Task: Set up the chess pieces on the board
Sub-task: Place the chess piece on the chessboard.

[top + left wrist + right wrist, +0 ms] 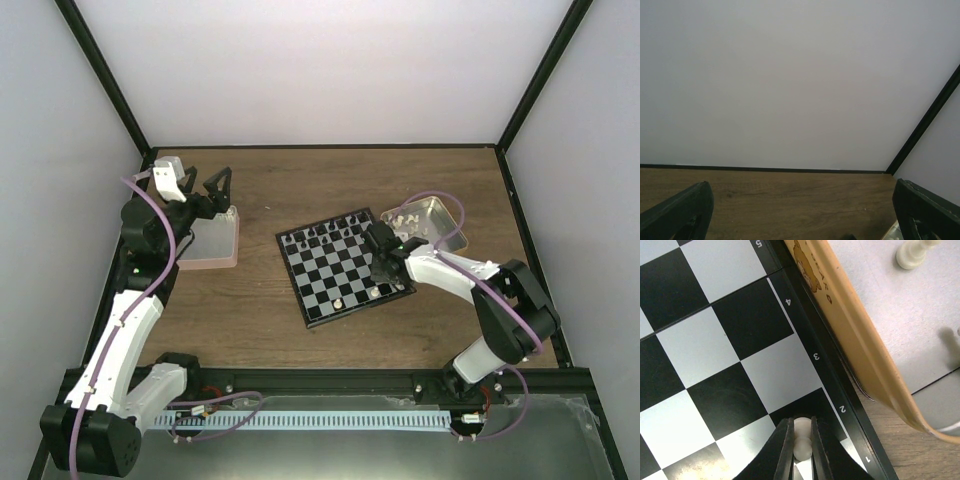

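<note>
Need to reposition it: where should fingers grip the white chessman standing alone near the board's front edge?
Grip the white chessman by its upper body, coming straight down: it looks upright on the board, with bare squares around leaving room on either side.

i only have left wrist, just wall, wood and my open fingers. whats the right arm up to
observer: The right gripper is shut on a white chess piece at the chessboard, near the low end of its numbered edge.
operator: any white ones placed yet
observer: The top view shows at least one white piece standing in the near rows.
operator: where are the rest
observer: More white pieces sit in the tray beside the board's right edge.
</note>
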`<control>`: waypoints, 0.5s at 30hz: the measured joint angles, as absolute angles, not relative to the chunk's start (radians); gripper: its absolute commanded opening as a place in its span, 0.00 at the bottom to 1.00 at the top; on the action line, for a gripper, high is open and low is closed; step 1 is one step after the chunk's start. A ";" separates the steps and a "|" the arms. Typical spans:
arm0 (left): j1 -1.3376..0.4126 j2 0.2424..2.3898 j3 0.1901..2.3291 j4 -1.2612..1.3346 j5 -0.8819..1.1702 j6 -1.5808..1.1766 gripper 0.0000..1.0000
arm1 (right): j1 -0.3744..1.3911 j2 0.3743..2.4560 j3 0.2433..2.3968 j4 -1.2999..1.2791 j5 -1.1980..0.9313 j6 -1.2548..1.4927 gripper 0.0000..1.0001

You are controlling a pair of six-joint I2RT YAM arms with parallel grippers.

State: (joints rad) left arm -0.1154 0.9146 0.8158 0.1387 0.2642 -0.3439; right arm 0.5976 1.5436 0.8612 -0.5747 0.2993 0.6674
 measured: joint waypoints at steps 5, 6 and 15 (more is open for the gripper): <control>-0.115 0.915 0.816 0.139 0.265 -0.344 1.00 | 0.597 1.543 0.861 -0.576 0.300 0.662 0.27; -0.115 0.915 0.816 0.139 0.265 -0.345 1.00 | 0.597 1.542 0.861 -0.577 0.299 0.665 0.29; -0.115 0.915 0.816 0.139 0.267 -0.345 1.00 | 0.534 1.420 0.917 -0.579 0.318 0.633 0.32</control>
State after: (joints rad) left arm -0.1154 0.9146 0.8158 0.1387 0.2668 -0.3447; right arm 0.5339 1.4200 0.9169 -0.5793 0.3176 0.6327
